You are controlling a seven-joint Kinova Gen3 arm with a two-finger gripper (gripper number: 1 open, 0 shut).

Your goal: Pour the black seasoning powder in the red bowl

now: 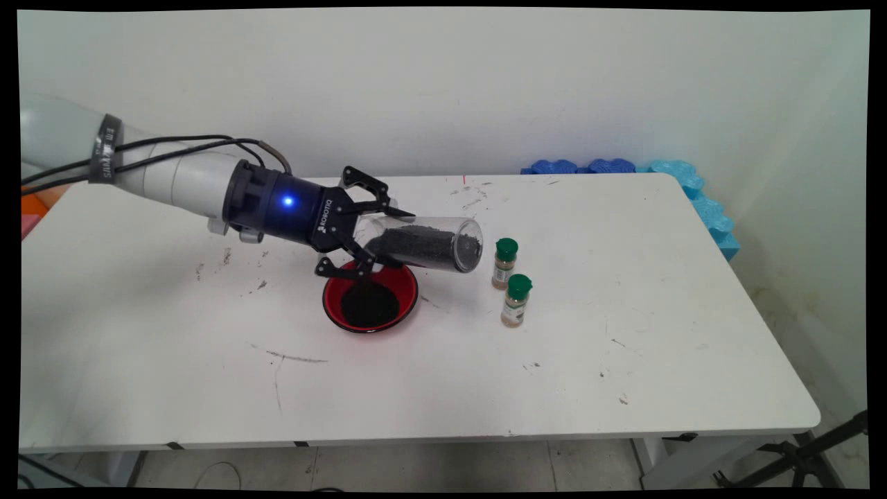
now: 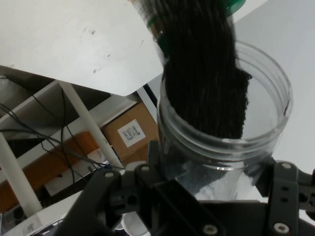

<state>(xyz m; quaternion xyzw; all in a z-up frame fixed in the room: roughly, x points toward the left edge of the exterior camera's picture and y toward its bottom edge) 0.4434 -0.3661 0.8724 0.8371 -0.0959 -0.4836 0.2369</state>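
Note:
My gripper (image 1: 378, 232) is shut on a clear plastic jar (image 1: 426, 242) holding black grains, lying almost on its side with its open mouth pointing left. It hangs just above the back right rim of a red bowl (image 1: 403, 277), which has a heap of the same black grains (image 1: 369, 305) in it. In the hand view the jar (image 2: 256, 142) fills the middle, the grains (image 2: 206, 73) lying along its lower side up to the mouth, and my gripper (image 2: 211, 196) clamps it near the mouth. Two small spice jars with green lids (image 1: 506, 262) (image 1: 517, 299) stand just right of the jar's base.
Blue foam pieces (image 1: 693, 187) lie along the table's back right corner. Dark smudges and spilled specks mark the white table (image 1: 624, 346). In the hand view the table edge (image 2: 88, 54) shows, with cardboard boxes (image 2: 130, 130) and shelving beyond it.

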